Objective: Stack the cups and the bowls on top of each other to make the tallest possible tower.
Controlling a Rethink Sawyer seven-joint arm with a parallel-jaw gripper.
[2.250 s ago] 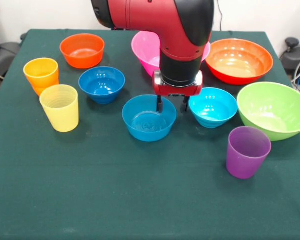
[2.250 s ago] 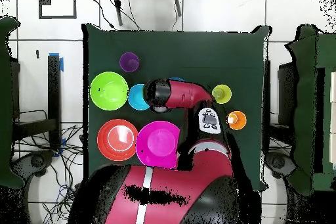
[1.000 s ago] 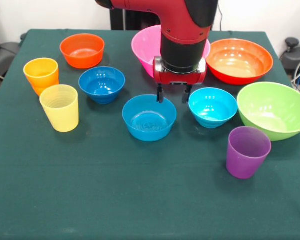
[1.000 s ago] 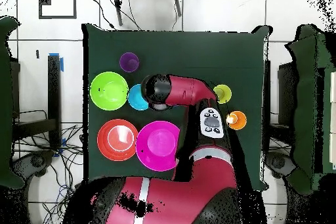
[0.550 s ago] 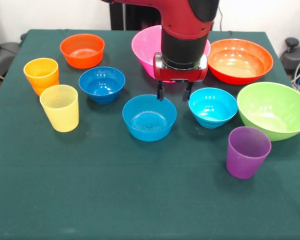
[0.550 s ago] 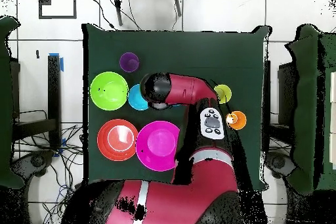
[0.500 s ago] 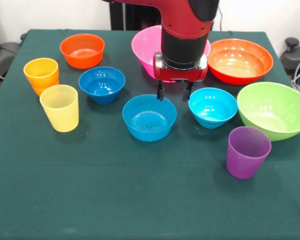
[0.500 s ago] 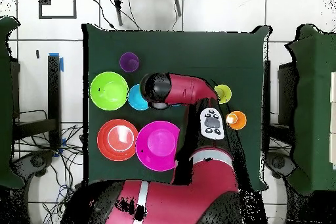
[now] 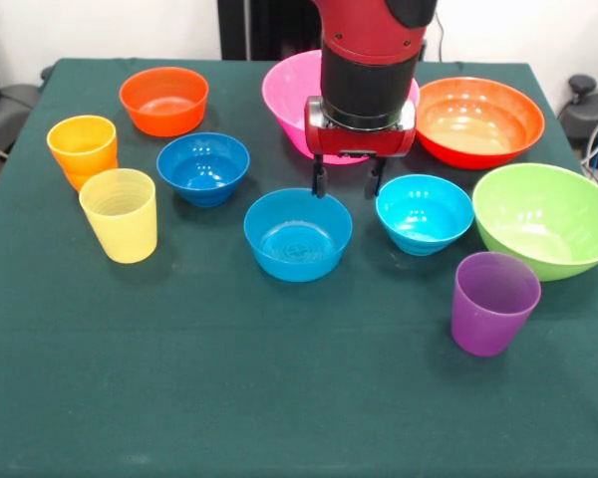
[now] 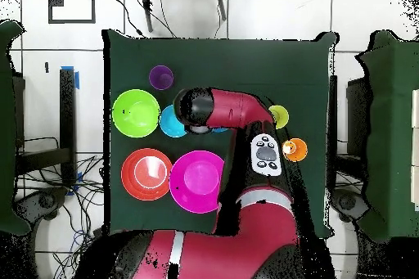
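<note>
Green table point(image 9: 179, 398): gripper point(image 9: 347, 180), fingers apart and empty, partly hides pink bowl point(image 9: 289, 95).

I am working over a surface point(image 9: 229, 398) draped in dark green cloth. A pale wall point(image 9: 100, 28) is standing behind it. From overhead, white floor tiles point(image 10: 270, 14) with dark seams are showing, cables point(image 10: 78, 186) are trailing beside the surface, and blue tape point(image 10: 69, 74) is sticking to the floor.
</note>
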